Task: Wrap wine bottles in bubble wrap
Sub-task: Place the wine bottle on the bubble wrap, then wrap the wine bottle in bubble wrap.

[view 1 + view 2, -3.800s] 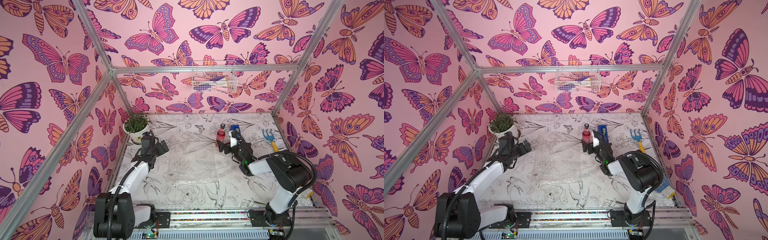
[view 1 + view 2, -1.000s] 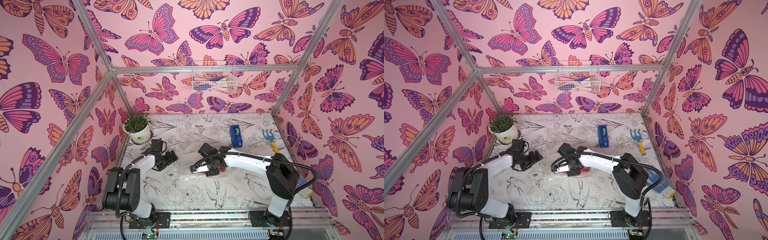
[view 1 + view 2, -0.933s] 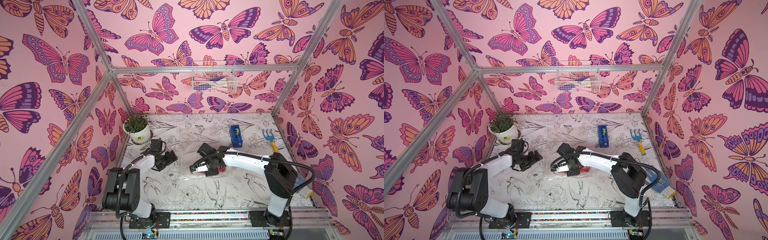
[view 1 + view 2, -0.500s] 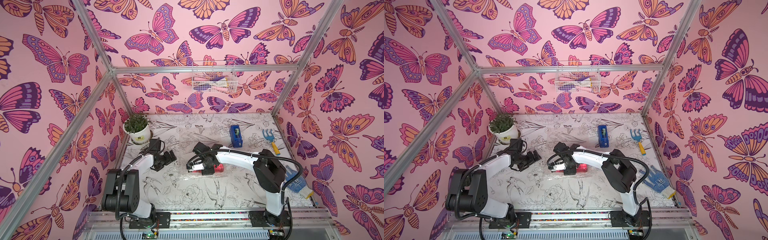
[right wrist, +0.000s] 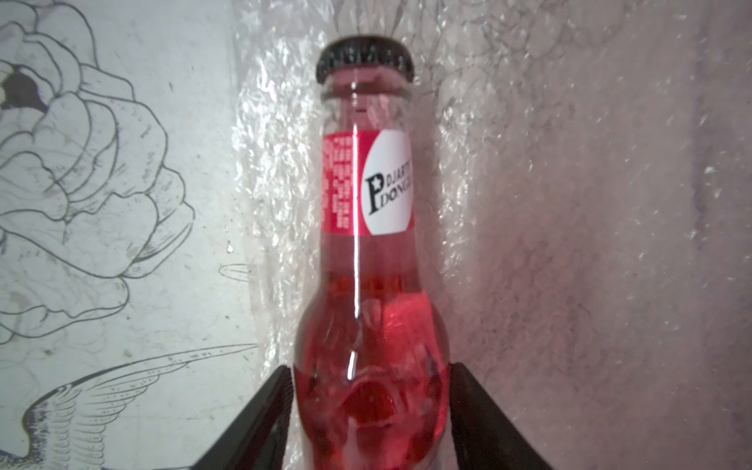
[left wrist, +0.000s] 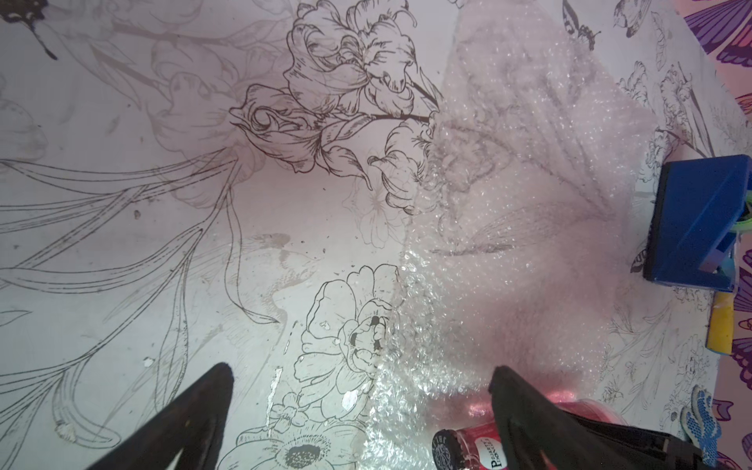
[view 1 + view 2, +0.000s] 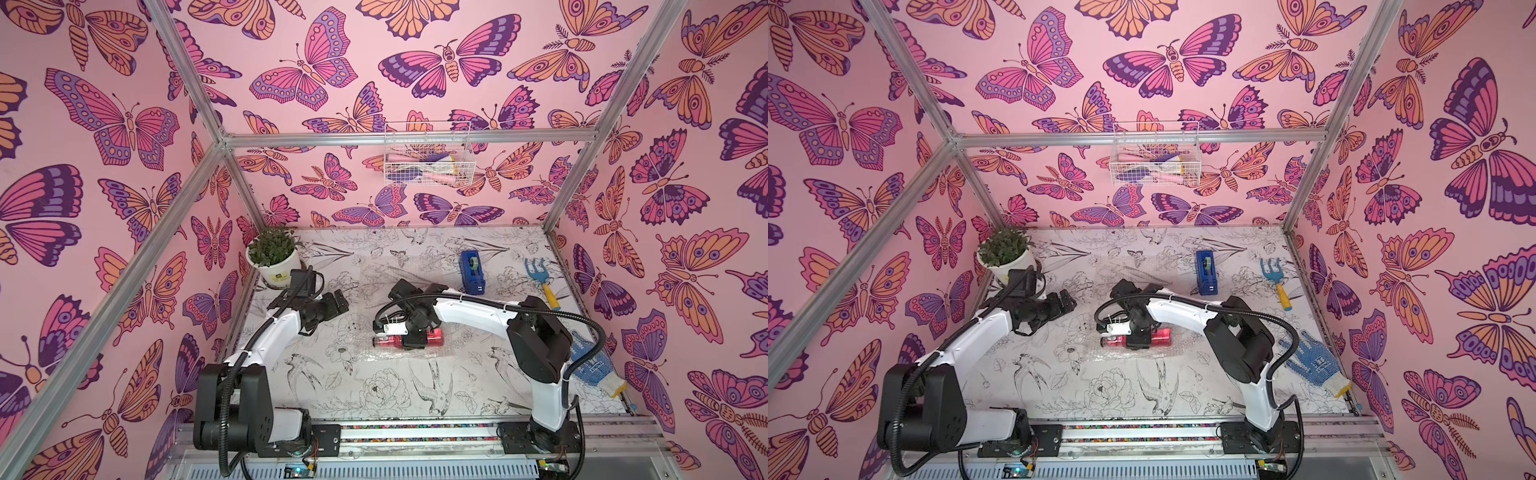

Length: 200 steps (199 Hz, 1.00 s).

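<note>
In both top views my right tool (image 7: 409, 341) covers the middle of the bottle (image 7: 435, 335), so only its ends show (label unreadable there). In my right wrist view the bottle's base runs off the frame, and I cannot tell whether my fingers (image 5: 268, 407) press the glass or just flank it. My left wrist view crops most of the bottle (image 6: 468, 445), partly behind a finger (image 6: 529, 419) of my left tool (image 6: 360, 370), and clips the tape dispenser (image 6: 700, 219). The wire basket's (image 7: 390, 176) contents are too small to name.
</note>
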Available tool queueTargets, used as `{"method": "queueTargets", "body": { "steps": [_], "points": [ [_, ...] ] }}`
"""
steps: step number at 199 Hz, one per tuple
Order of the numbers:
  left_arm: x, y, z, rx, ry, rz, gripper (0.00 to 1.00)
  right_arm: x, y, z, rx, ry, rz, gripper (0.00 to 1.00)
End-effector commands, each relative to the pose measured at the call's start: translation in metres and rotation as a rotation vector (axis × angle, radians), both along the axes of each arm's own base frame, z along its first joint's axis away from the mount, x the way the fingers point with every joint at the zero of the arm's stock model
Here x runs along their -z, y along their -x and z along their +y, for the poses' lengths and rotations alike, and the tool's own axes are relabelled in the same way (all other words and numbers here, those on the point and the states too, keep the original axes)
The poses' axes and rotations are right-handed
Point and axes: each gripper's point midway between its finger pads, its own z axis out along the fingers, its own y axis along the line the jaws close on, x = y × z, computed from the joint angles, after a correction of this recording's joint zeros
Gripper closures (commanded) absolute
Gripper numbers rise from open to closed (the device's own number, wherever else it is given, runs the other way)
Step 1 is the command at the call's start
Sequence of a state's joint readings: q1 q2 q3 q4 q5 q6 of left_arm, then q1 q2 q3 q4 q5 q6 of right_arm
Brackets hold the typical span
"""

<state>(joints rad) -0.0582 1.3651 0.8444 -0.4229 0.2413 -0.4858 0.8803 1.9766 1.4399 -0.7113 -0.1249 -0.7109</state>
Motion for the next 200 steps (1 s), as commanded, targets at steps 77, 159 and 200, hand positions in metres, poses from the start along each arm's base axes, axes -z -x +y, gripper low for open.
{"method": "queueTargets", "body": {
  "steps": [77,159,200],
  "points": [
    [-0.07,-0.016,-0.012,0.337,-0.337,-0.313,0.0,-0.1,-0.045,-0.022,0.311,-0.489,-0.167,0.01],
    [-0.076,0.044,-0.137,1.082,-0.544,-0.709,0.0,-0.138,-0.091,-0.208,1.21,-0.928,-0.472,0.01],
    [-0.035,0.068,-0.174,1.28,-0.616,-0.721,0.0,-0.139,-0.075,-0.234,1.302,-0.994,-0.524,0.01]
  ]
}}
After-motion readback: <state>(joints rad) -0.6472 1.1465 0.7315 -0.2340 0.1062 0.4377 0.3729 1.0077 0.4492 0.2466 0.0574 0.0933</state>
